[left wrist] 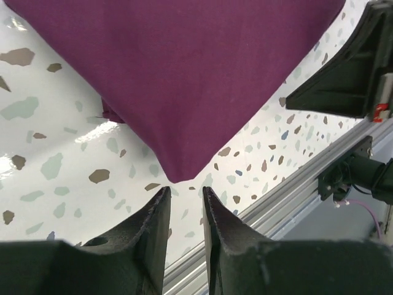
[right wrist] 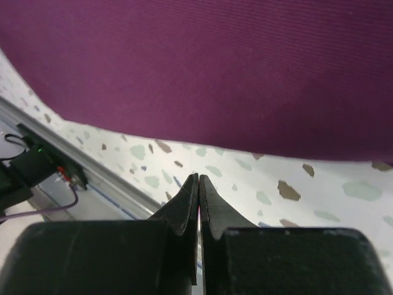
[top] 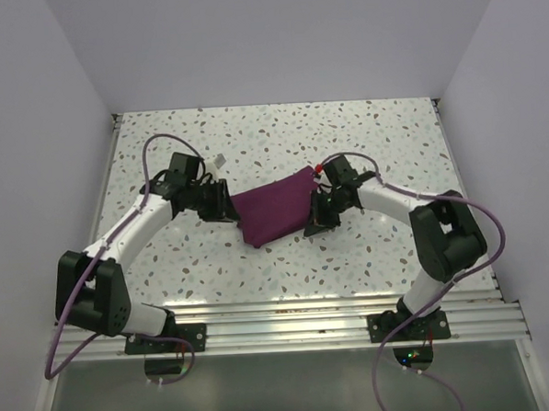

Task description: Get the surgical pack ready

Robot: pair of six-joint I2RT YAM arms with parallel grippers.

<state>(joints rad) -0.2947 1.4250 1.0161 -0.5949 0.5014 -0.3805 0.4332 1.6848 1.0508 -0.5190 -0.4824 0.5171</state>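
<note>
Showing the surgical pack (top: 275, 213) folded on the table (top: 363, 136) between both arms, one corner just ahead of the nearer left gripper (left wrist: 185, 195), jaws slightly apart, its long edge beyond the right gripper (right wrist: 198, 184), jaws together, empty.

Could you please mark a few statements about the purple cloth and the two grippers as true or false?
1. The purple cloth lies on the table between the left gripper and the right gripper. True.
2. The right gripper is clamped on the cloth. False: it is shut on nothing, and the cloth lies beyond its tips.
3. The left gripper is slightly open and holds nothing. True.
4. The cloth is spread flat over most of the table. False: it is a compact folded shape near the middle.
</note>
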